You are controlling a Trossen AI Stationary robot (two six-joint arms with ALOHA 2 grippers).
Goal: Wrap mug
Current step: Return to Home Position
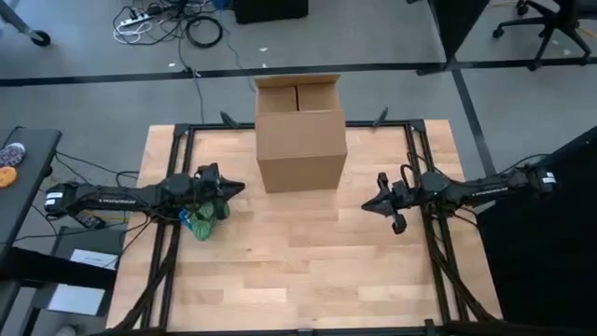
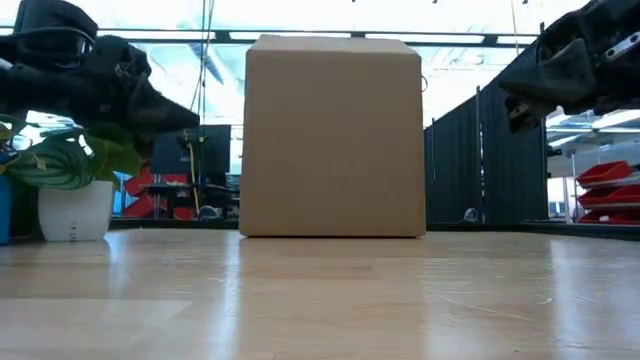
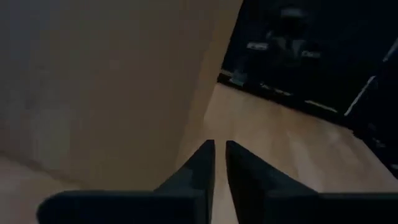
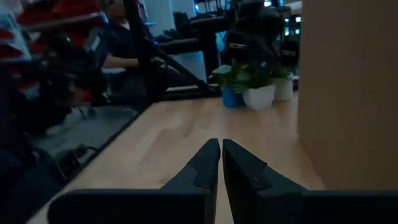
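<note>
The bare planks of the wooden table [image 1: 308,271] fill the foreground; in the low view nothing lies on them before the box. Midway back, the left gripper [image 1: 241,189] hangs over the table's left side, its fingers drawn together with only a thin slit between them and nothing held. The right gripper [image 1: 367,206] hangs over the right side, pinched together in the same way and holding nothing. In the low view both arms are cut off by the picture's edges and show as dark masses above the table. Under the left arm, partly hidden by it from above, stands a small potted plant [image 1: 203,222]. It is just beside that gripper and apart from the box.

Farther back, at the middle of the far edge, the brown cardboard box [image 1: 300,140] stands upright with its top flaps open; the mug cannot be seen in any view, so its place cannot be told from the pictures. The box sits between the two grippers and a little beyond them, near both and touched by neither; each wrist view shows one of its plain side walls close by. Beyond the table, in the right wrist view, a seated person [image 4: 121,46] is blurred and hard to make out.
</note>
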